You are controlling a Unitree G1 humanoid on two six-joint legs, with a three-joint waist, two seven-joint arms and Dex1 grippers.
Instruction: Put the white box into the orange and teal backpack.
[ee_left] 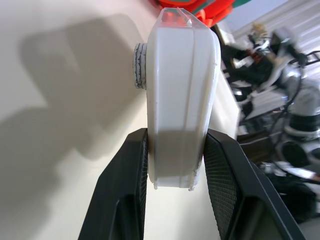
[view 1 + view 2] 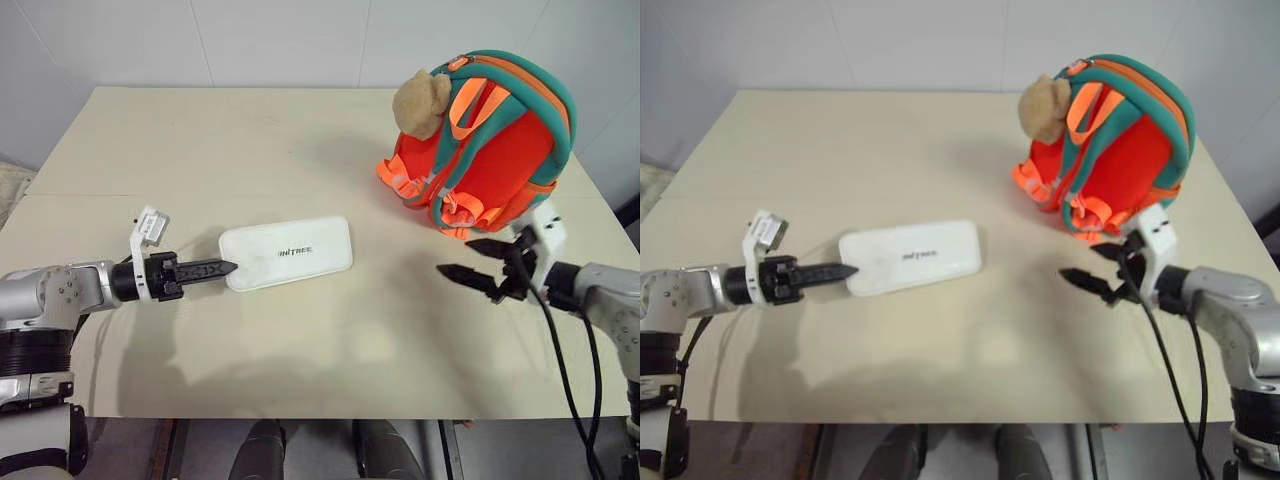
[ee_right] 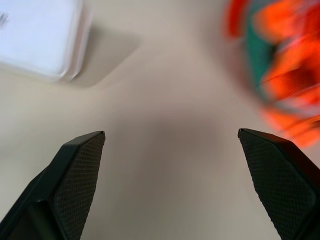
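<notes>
Left gripper (image 2: 228, 267) came in level from the table's left side, fingers pinched on the near-left end of the white box (image 2: 288, 252); the left wrist view showed both black pads (image 1: 127, 185) pressed against the box's thin edges, box (image 1: 180, 100) running straight out between them. The box sat roughly mid-table on the beige tabletop (image 2: 200, 140), lettering up, casting a shadow under its held end, so that end looked slightly lifted; I couldn't tell whether the far end was off the surface. Well to the right, the orange and teal backpack (image 2: 500, 140) stood upright near the far-right corner, straps facing the camera, tan plush bear charm (image 2: 420, 100) hanging at its upper left. Right gripper (image 2: 478, 259) hovered just in front of the backpack's base, pointing left toward the box, fingers spread wide with nothing between them; right wrist view confirmed bare table between the tips (image 3: 80, 170).
</notes>
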